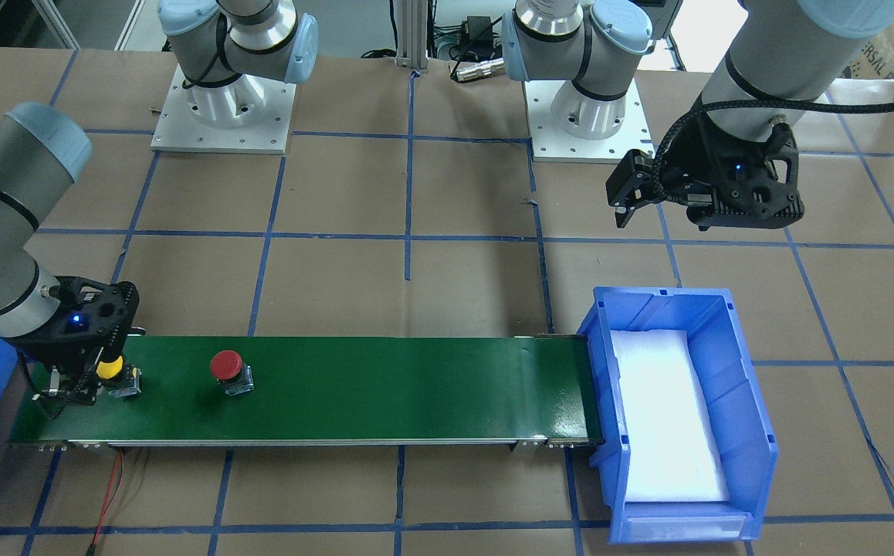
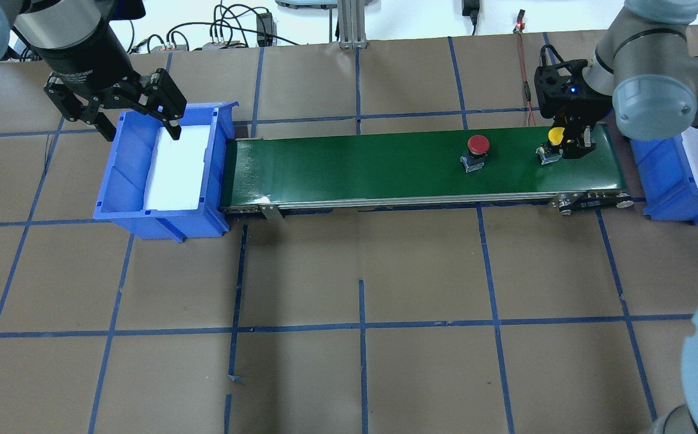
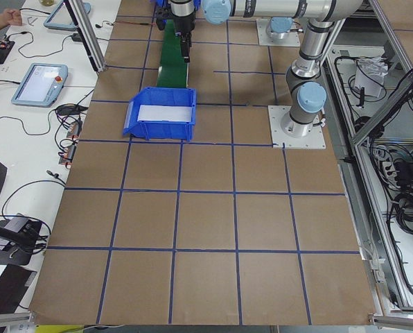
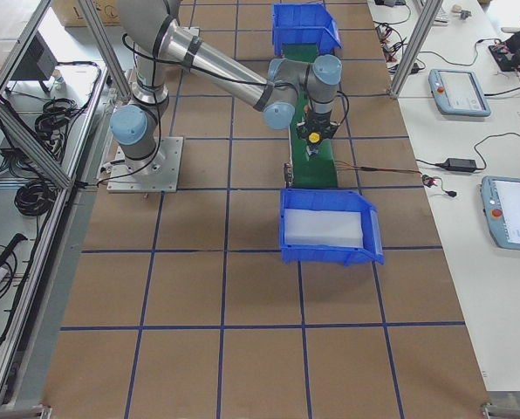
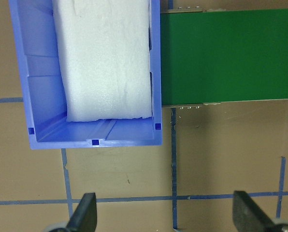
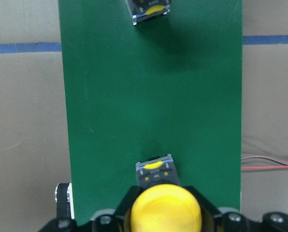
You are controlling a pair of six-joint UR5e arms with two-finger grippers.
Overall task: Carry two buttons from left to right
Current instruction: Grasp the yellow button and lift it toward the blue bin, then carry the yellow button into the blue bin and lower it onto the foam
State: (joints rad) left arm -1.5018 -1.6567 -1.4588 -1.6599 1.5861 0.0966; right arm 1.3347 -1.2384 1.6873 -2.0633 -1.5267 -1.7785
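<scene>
Yellow button (image 2: 556,136) in the right gripper (image 2: 572,146), at the belt's right end.
I see it standing on the green conveyor belt (image 2: 355,169), the fingers pinched onto its cap. The red button (image 2: 477,144) sits upright nearby, toward the belt's middle. The left gripper (image 2: 140,122) hangs spread wide over the blue bin (image 2: 114,181) at the belt's left end.

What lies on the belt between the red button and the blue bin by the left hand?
Nothing. The green belt is bare from the red button to the blue bin; the overhead view shows it.
</scene>
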